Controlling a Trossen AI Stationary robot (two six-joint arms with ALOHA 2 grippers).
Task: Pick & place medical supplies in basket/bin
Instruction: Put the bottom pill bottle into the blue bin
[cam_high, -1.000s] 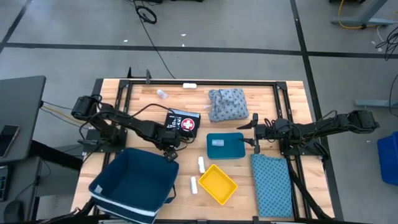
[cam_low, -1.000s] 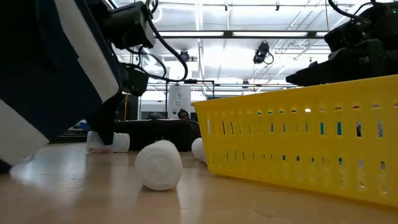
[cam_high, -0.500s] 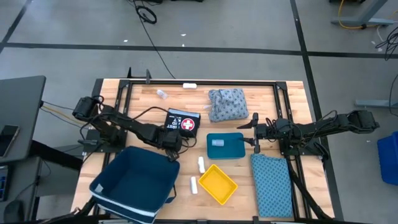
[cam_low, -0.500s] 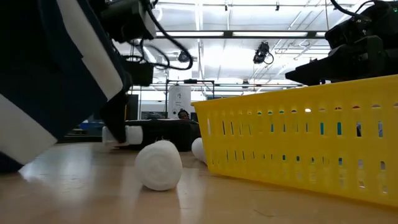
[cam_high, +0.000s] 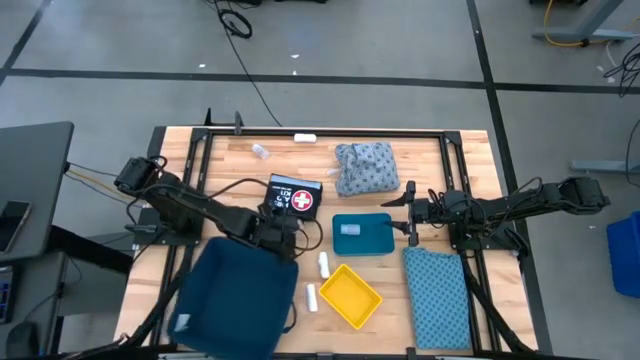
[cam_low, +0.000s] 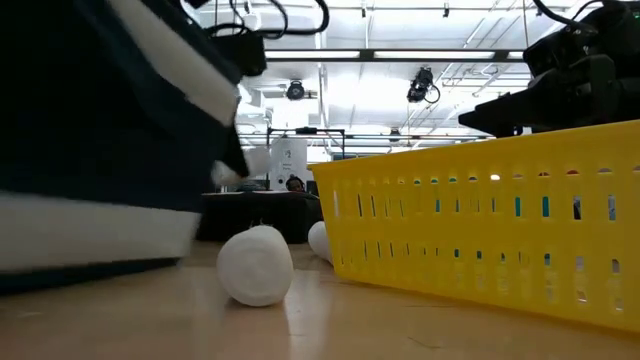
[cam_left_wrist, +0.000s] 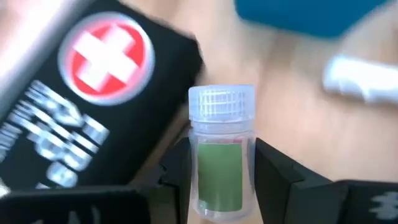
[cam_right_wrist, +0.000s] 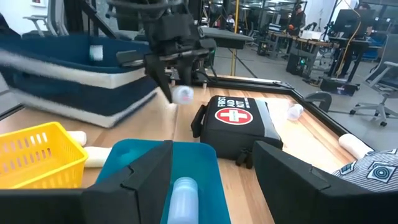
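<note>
Left tool (cam_left_wrist: 224, 186) grips small clear green-labelled vial (cam_left_wrist: 221, 155) beside black first-aid pouch (cam_high: 294, 196); right tool (cam_right_wrist: 211, 180) open over teal tray (cam_high: 362, 234).

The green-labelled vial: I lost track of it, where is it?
The green-labelled vial sits between the left gripper's fingers, beside the black first-aid pouch.

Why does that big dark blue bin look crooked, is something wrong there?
The dark blue bin sits tipped on the table's front left, beside the left gripper, which holds a clear vial. Nothing looks spilled or damaged.
</note>
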